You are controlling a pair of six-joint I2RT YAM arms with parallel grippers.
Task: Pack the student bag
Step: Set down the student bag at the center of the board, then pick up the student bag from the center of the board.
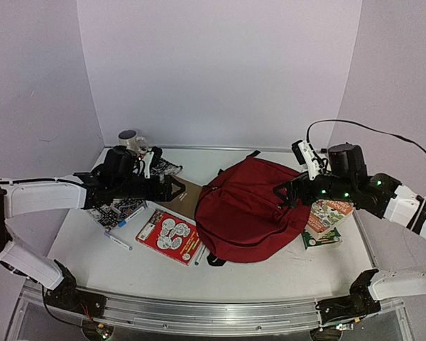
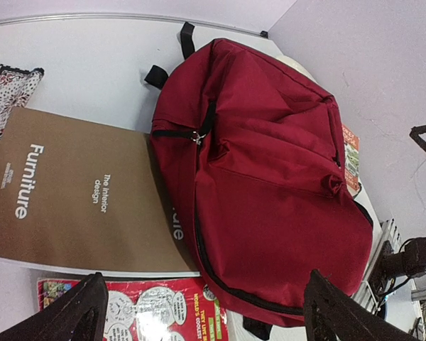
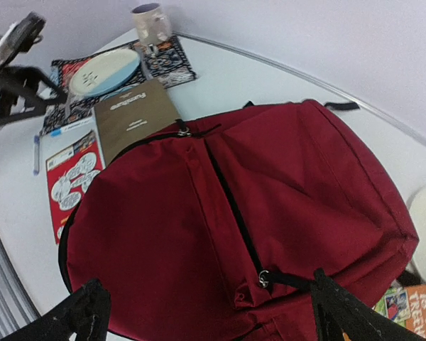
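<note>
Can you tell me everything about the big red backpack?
The backpack is dark red soft cloth, puffy and wrinkled, with black zips that look shut and black straps poking out at its far end. It lies flat on the white table, and one edge rests on a brown book. Nothing is holding it.

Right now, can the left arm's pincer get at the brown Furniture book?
Probably yes. The left pincer is open and hangs just above the brown Furniture book, with nothing between them. Only the red student bag lies over one edge, so pulling the book free might snag.
</note>
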